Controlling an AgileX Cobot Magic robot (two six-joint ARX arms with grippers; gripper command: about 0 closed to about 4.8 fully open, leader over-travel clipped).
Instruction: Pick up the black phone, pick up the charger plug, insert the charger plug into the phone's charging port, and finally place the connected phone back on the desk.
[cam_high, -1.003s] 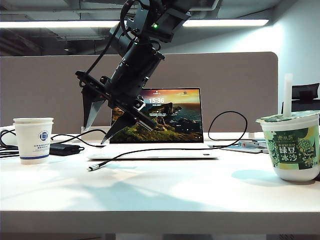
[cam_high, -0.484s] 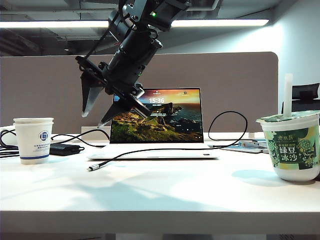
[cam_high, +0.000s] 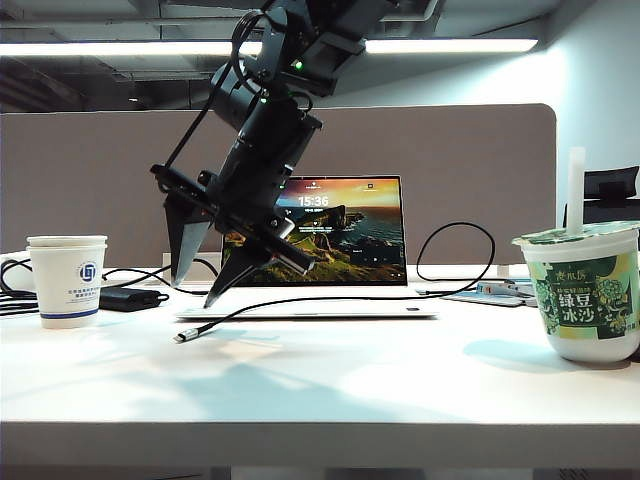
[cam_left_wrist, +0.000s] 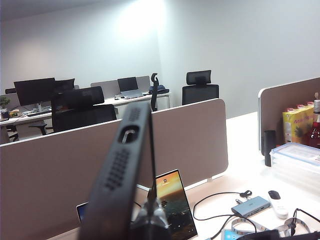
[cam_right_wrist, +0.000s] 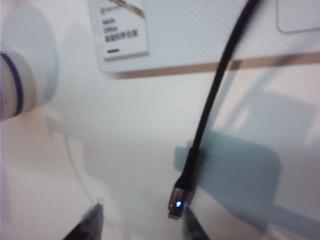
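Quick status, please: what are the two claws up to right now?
Left gripper shut on black phone, held up. Right gripper open above desk, charger plug beside one fingertip, not gripped. Nothing in the way.

Laptop screen (cam_high: 313, 232): "15:36"; drink cup (cam_high: 583, 292): "绿豆冰沙".

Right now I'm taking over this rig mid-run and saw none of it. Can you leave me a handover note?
Left tool: out of the exterior view, shut on the phone, holding it raised edge-on with the port facing its camera.
Right tool: open, empty, pointing down above the desk in front of the laptop, close over the plug.
Plug: lying on the desk, cable trailing toward the laptop, not gripped.
Done: phone picked up.
Left: grasp the plug, insert it into the port, set the connected phone down.
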